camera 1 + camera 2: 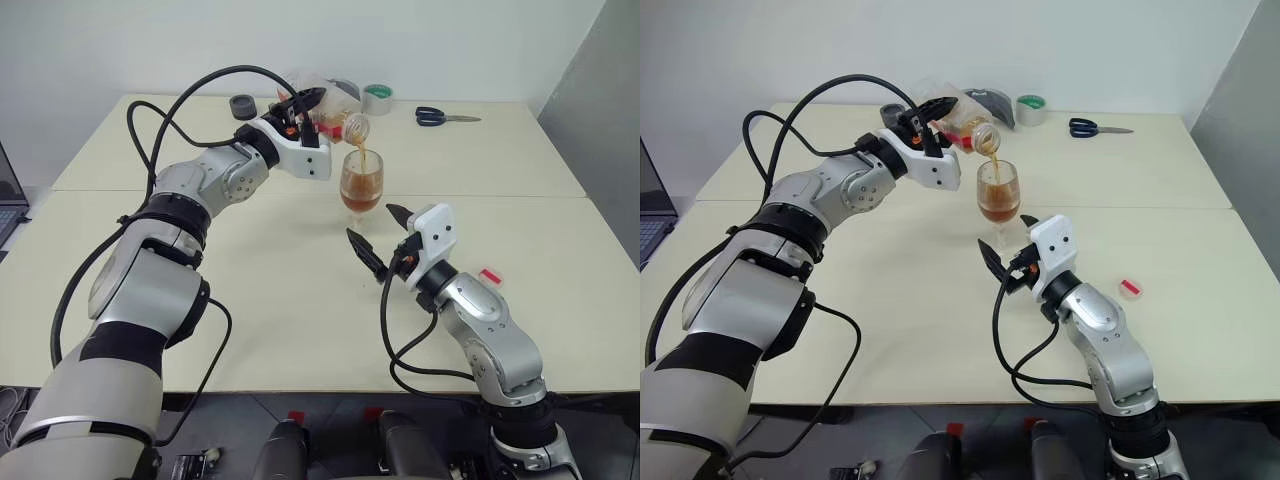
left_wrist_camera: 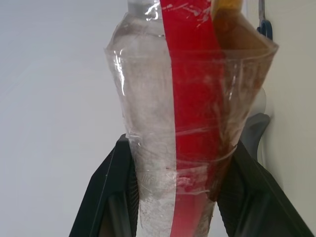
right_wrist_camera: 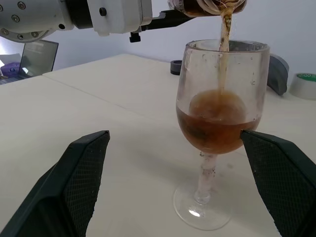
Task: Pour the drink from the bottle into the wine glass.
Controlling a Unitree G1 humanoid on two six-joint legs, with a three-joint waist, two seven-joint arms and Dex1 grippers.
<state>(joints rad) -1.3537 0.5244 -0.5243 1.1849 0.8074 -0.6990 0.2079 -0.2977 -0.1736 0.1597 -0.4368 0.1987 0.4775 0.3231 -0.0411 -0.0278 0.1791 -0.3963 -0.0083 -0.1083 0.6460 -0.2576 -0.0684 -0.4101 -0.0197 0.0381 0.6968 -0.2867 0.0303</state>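
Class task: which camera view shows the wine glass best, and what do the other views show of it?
The right wrist view: the wine glass stands close, whole from rim to foot. Both eye views show it small beside the right gripper. The left wrist view shows the bottle instead.

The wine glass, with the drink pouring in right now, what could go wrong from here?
1. The wine glass stands free on its thin stem; the open right gripper is just in front of it without holding, so a nudge could tip it.
2. The stream of drink falls from the bottle near the rim; a small shift of the left gripper may spill it onto the table.
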